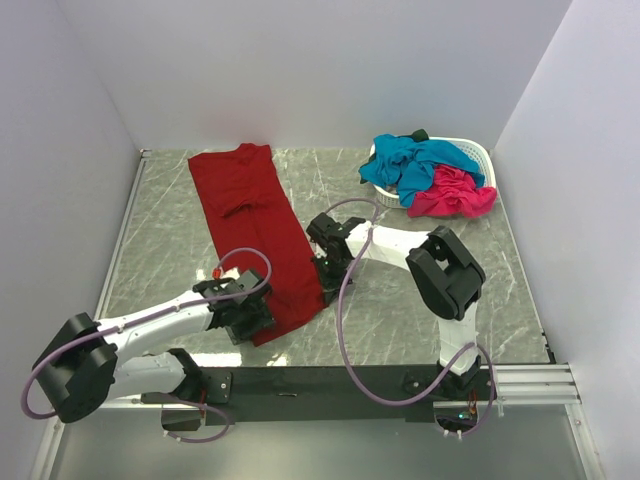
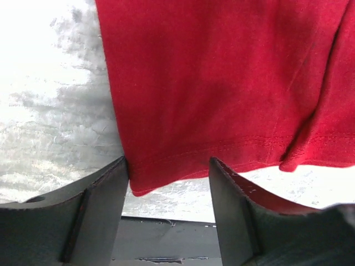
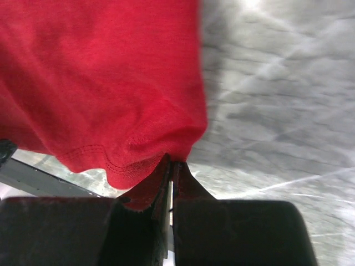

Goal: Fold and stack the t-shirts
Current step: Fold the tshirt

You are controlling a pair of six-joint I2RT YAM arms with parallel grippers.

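Note:
The dark red t-shirt (image 1: 255,220) lies as a long folded strip from the back left toward the front middle of the table. My left gripper (image 1: 262,318) is at its near hem, open. In the left wrist view the hem corner (image 2: 138,185) sits between the tips of the left gripper (image 2: 169,160), with the red cloth (image 2: 222,83) spread beyond. My right gripper (image 1: 322,272) is shut on the strip's right edge near the hem. The right wrist view shows that gripper (image 3: 172,160) pinching a bunched fold of the red cloth (image 3: 100,83). The teal-blue t-shirt (image 1: 420,160) and the hot pink t-shirt (image 1: 455,192) lie crumpled over the basket.
A white latticed basket (image 1: 480,155) stands at the back right, mostly covered by the two crumpled shirts. White walls close in the grey marbled table (image 1: 170,230) on three sides. A black rail (image 1: 330,385) carrying the arm bases runs along the near edge.

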